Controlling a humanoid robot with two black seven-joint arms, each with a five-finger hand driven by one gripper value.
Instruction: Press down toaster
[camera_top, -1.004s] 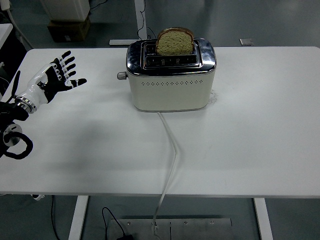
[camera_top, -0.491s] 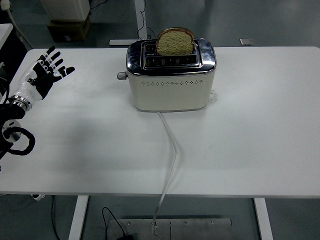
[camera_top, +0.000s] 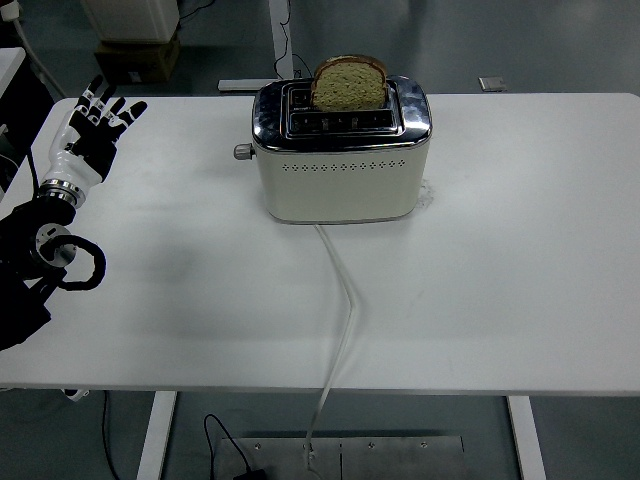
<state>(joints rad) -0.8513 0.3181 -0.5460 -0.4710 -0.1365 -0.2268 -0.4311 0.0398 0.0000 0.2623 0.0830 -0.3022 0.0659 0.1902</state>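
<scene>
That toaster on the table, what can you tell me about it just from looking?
The toaster is a cream, boxy two-slot model with a shiny chrome top and a row of small holes along its front. It stands upright at the far middle of the white table. A slice of bread sticks up from the rear slot, so it looks not yet pressed down. A small knob juts from its left end, and a white cord trails from its base over the near edge. No hand touches it.
</scene>
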